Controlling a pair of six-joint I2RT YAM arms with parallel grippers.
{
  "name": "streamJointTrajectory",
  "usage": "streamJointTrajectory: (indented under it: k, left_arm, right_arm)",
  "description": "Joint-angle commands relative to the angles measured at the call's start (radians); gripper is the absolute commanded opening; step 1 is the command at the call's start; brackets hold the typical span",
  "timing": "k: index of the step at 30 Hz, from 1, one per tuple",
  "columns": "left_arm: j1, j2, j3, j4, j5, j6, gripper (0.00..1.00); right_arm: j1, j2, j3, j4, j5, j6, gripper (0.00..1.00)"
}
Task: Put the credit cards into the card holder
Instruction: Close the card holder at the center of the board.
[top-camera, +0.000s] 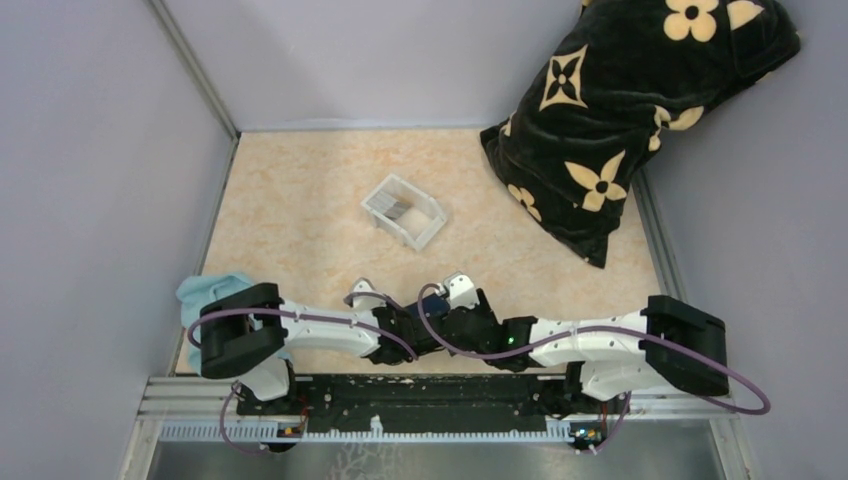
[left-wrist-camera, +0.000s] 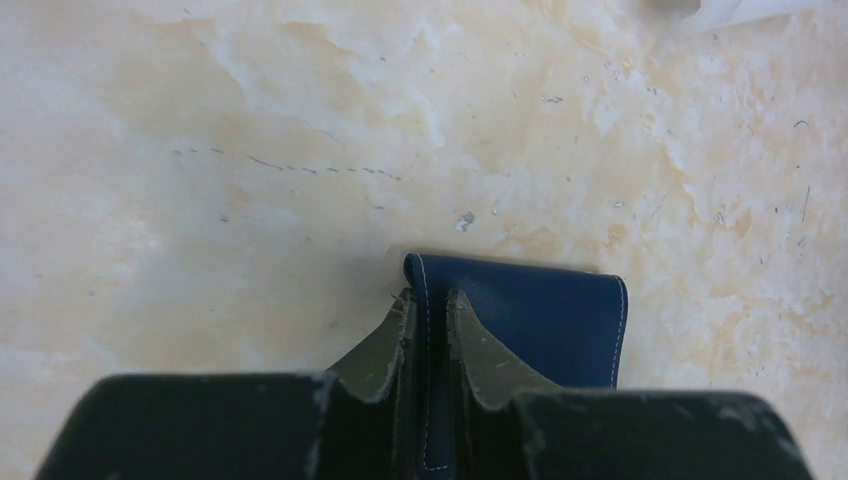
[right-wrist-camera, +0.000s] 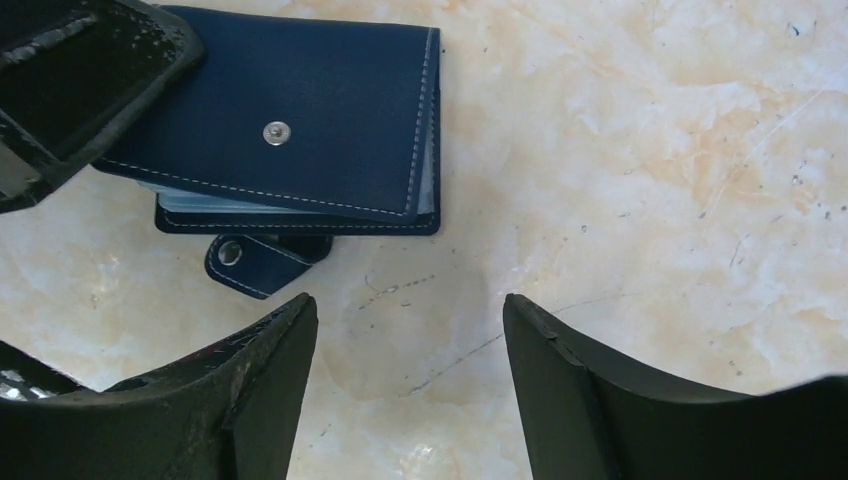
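The left gripper (left-wrist-camera: 428, 300) is nearly closed, pinching 1 stitched edge of the card holder (left-wrist-camera: 540, 320). The holder lies flat on the table (top-camera: 300, 200), just ahead of the arm bases. The right gripper (right-wrist-camera: 410, 310) is wide open with nothing in it, hovering just beside the holder's free side. The cover is down, but the strap tab (right-wrist-camera: 245, 262) hangs loose and the snap stud (right-wrist-camera: 276, 131) is unfastened. Pale-blue lining shows between the covers; no card is visible inside.

Step looks like: holder pinned by the left arm, loading not yet started. The next move likely calls for the right arm to lift the cover or go out for a card.

Farther out, mid-table, the white plastic tray (top-camera: 432, 205) sits well apart from the holder. The dark flat items in it are probably the credit cards (top-camera: 400, 211); count unclear. A blue cloth (top-camera: 212, 288) lies at the left edge and a flower-print pillow (top-camera: 640, 110) sits far right.
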Motion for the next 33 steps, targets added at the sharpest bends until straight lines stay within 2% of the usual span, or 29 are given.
streamJointTrajectory:
  k: [1, 4, 7, 11, 15, 19, 23, 30, 33]
  left_arm:
    - [-0.017, -0.042, -0.1, -0.108, 0.026, -0.483, 0.0]
    - [-0.022, -0.114, -0.182, 0.006, 0.001, -0.426, 0.0]
    - [-0.023, -0.199, -0.252, 0.165, -0.041, -0.246, 0.03]
    - [-0.023, -0.307, -0.335, 0.304, -0.041, -0.089, 0.21]
    - [-0.024, -0.393, -0.437, 0.492, -0.027, 0.056, 0.48]
    - [-0.025, -0.471, -0.508, 0.627, -0.016, 0.197, 0.61]
    - [-0.026, -0.559, -0.535, 0.618, -0.018, 0.274, 0.66]
    - [-0.031, -0.782, -0.61, 0.501, -0.009, 0.258, 0.66]
    - [-0.032, -0.833, -0.618, 0.408, -0.021, 0.205, 0.64]
  right_arm:
    - [0.039, -0.017, 0.026, 0.064, 0.077, 0.08, 0.68]
    - [0.04, -0.062, 0.017, 0.067, 0.094, 0.115, 0.68]
    - [0.04, -0.076, 0.027, 0.052, 0.092, 0.122, 0.68]
    - [0.04, -0.07, 0.034, 0.043, 0.069, 0.122, 0.68]
    - [0.052, -0.062, 0.033, 0.055, 0.049, 0.121, 0.68]
    - [0.08, -0.043, 0.048, 0.056, 0.054, 0.118, 0.68]
    - [0.131, -0.005, 0.077, 0.045, 0.106, 0.093, 0.68]
    - [0.209, 0.113, 0.132, 0.049, 0.183, 0.063, 0.68]
    - [0.241, 0.187, 0.18, 0.033, 0.222, 0.045, 0.67]
